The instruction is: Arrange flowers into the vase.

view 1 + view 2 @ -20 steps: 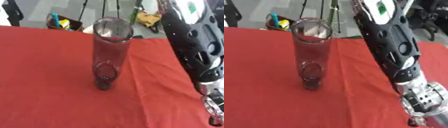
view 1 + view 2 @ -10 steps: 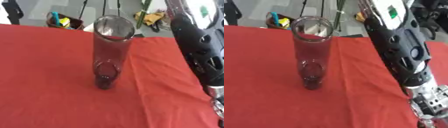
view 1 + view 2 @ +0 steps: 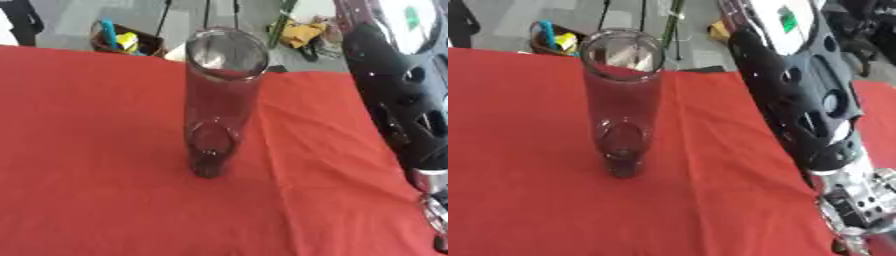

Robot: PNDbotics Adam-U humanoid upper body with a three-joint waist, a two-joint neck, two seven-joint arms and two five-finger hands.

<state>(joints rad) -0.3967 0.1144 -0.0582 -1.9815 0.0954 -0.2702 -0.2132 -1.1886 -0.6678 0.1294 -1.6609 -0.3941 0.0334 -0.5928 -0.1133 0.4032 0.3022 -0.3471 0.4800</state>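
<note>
1. A tall clear glass vase (image 3: 623, 107) stands upright on the red tablecloth (image 3: 535, 190), left of centre in both eye views, its round mouth open to the camera and nothing visible inside it.
2. The cloth shows soft creases running away from the vase toward the right and covers the table to its far edge.
3. The robot's right arm (image 3: 802, 95), black with cut-out holes and a silver elbow joint, comes down the right side of the frame, well apart from the vase and above the cloth.
4. Only the elbow end reaches the lower right corner; the right hand itself is out of view past the top edge, so whether its fingers are spread or curled cannot be told, nor whether it carries anything.
5. Beyond the table's far edge, a dark bin (image 3: 122, 42) holds blue and yellow items on the grey floor.
</note>
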